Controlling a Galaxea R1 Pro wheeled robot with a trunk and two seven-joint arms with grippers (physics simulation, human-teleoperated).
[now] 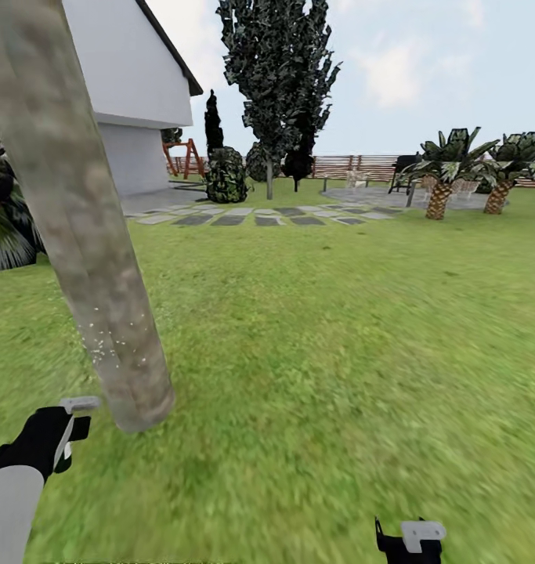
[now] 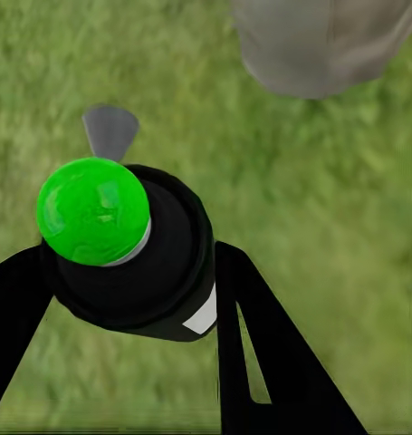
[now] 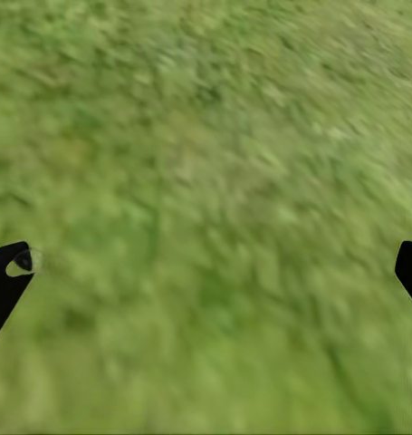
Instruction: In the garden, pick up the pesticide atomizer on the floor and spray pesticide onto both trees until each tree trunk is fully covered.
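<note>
The pesticide atomizer (image 2: 124, 245) sits in the left gripper (image 2: 124, 299): black body w/ a round bright-green cap, the black fingers (image 2: 260, 344) clamped on either side of it, a grey nozzle tip poking out beyond. In the head view the same left gripper (image 1: 59, 431) is low at the left, black w/ a grey piece at its tip, aimed at the foot of the tree trunk (image 1: 87, 258) just beside it. That trunk is thick, pale grey-brown, mottled, leaning across the pic from top left down to the grass (image 1: 322, 352); small white specks dot its lower part, right above the base. The trunk's foot (image 2: 323, 45) also shows past the atomizer in the left wrist view.

Right gripper (image 3: 206, 272) hangs over bare grass, fingers spread wide apart, nothing betw. them; its top (image 1: 412, 540) peeks in at the bottom edge of the head view.

Further off: grey stepping stones (image 1: 251, 215) across the lawn, a white house (image 1: 126, 86) at left, dark cypress-type trees (image 1: 279, 78), two short palms (image 1: 467, 168) at right, brown slat fence (image 1: 361, 166) behind.
</note>
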